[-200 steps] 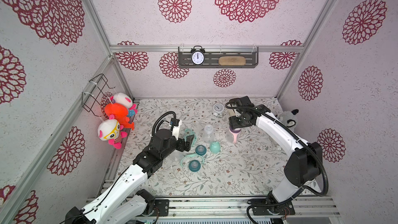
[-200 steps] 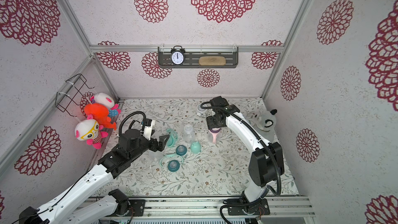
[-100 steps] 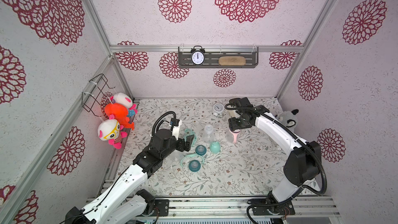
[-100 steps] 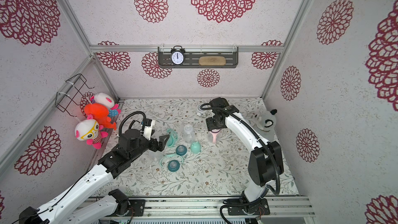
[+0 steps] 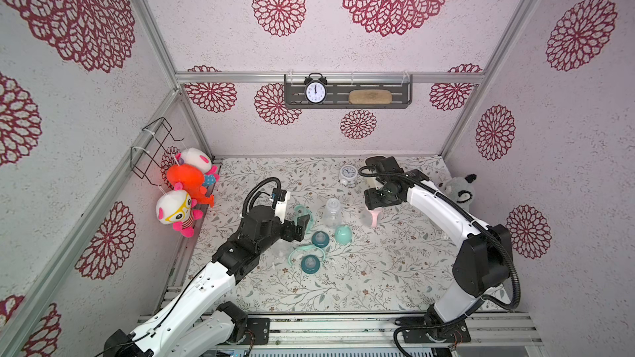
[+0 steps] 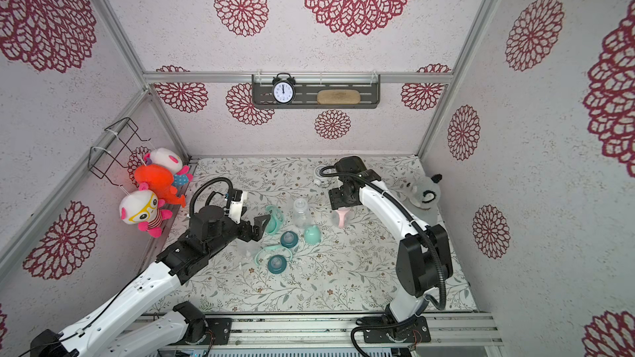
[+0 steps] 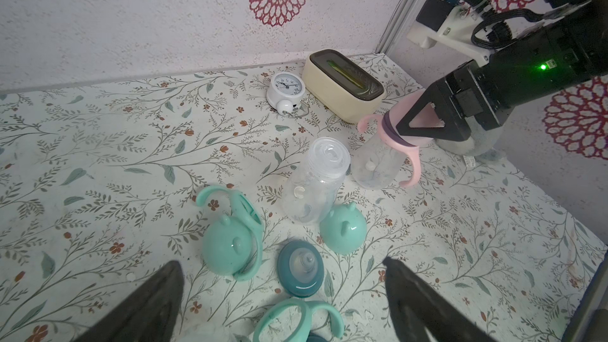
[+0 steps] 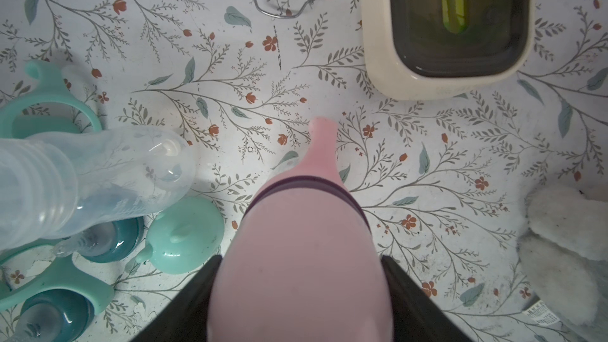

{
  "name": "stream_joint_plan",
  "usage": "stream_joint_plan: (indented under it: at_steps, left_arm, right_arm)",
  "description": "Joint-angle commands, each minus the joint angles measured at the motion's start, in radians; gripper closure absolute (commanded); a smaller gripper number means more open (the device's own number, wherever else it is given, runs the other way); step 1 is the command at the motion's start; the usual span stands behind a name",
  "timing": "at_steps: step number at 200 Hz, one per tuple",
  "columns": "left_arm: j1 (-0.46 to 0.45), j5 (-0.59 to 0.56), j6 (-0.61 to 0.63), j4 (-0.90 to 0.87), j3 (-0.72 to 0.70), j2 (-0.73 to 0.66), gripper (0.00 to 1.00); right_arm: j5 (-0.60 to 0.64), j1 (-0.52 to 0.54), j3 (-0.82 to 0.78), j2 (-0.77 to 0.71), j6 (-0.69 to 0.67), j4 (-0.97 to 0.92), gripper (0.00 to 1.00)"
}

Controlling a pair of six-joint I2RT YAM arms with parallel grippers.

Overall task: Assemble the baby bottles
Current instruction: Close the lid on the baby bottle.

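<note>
The right arm reaches in with its elbow bent and its wrist turned down over the pink bottle (image 7: 378, 162). The right gripper (image 8: 301, 291) is partly closed, both fingers clamped on the pink dome cap (image 8: 301, 241). The bottle stands mid-table (image 5: 343, 286) toward the back, long axis about vertical, cap up, just beside a clear bottle (image 5: 332, 212) standing neck up. The left arm stretches low, the left gripper (image 7: 279, 261) spread wide and holding nothing, near 2 mint caps (image 7: 342, 231) and 2 teal nipple collars (image 5: 320, 238). A cream tub (image 7: 329, 93) holds a green stick (image 8: 455, 1).
</note>
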Motion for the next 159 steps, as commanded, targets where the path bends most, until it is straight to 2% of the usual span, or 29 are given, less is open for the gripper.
stream_joint_plan:
  at_steps: [1,159]
  left_arm:
    - [0.009,0.011,0.008,-0.001,0.015,-0.006,0.02]
    - [0.010,0.017,0.012,-0.002,0.018,0.003,0.02]
  right_arm:
    - [0.010,-0.008,0.033,-0.012,-0.008,-0.039,0.27]
    - [0.022,-0.008,0.161,0.063,-0.030,-0.154,0.26]
